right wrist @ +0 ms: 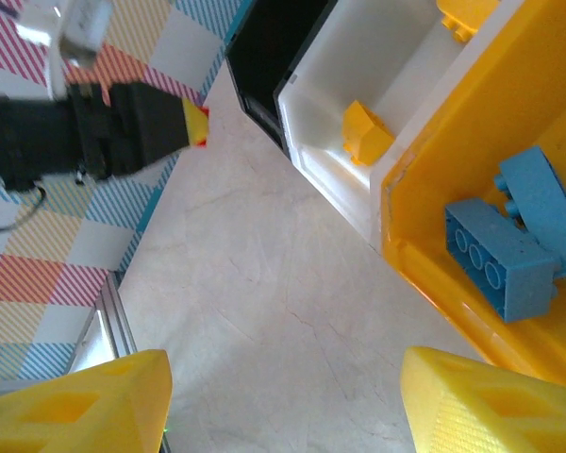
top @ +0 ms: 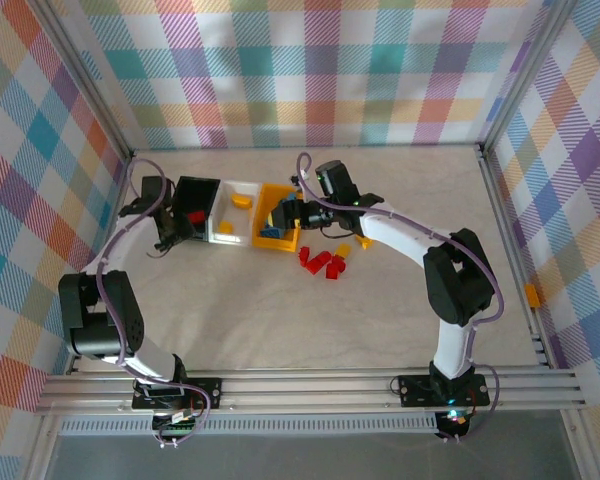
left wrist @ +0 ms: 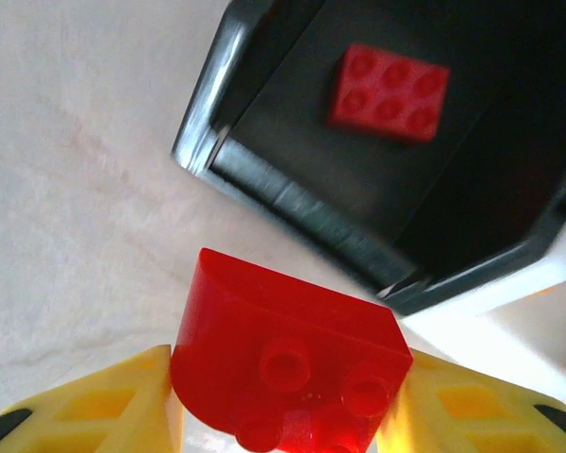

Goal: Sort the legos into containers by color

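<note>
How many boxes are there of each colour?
Black box: 1
White box: 1
Orange-yellow box: 1
Total: 3 boxes

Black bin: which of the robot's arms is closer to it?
Left. The left arm holds its jaws, shut on a red brick, just outside the black bin. The right arm has its open jaws at the orange bin, the white bin lying between.
</note>
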{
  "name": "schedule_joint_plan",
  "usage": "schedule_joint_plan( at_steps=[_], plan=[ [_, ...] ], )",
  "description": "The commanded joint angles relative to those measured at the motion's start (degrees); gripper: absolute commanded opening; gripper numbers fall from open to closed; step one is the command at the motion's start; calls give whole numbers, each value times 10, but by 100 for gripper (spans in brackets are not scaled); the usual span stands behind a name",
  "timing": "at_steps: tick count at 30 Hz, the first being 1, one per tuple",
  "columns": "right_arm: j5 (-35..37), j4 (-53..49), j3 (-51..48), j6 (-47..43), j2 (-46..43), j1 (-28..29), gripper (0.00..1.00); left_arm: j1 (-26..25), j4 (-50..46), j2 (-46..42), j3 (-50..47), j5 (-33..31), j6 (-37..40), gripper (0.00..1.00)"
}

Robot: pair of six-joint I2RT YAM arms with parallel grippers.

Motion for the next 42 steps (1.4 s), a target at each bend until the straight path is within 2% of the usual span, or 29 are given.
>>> schedule_joint_plan(
  at_steps=[1, 7, 12, 14, 16, 20, 25, 32, 42],
  plan=[
    [-2, 0, -14, -11, -25, 3, 65, -8, -24, 51, 70, 3, 10, 49],
    [29, -37, -40, -36, -57, 1, 66, -7, -45, 169, 198, 2, 20, 50],
    [156, -129, -73, -52, -102, -17, 68, -9, -56, 245, 268, 15, 20, 55],
    [185, -158, -90, -57, -113, -32, 69, -11, -58, 261, 281, 17, 23, 60],
    [186, -162, -119, -53, -122, -53, 70, -11, -58, 266, 287, 16, 26, 61],
    [201, -172, -171, -49, -136, -78, 70, -12, -53, 256, 281, 30, 23, 66],
    [219, -204, -188, -57, -118, -101, 73, -11, -49, 232, 267, 43, 20, 82],
    [159, -169, -181, -82, -81, -100, 73, -24, -43, 178, 234, 68, 10, 83],
    [205, -202, -146, -72, -24, -51, 72, -98, -30, 36, 101, 76, 13, 84]
  ],
)
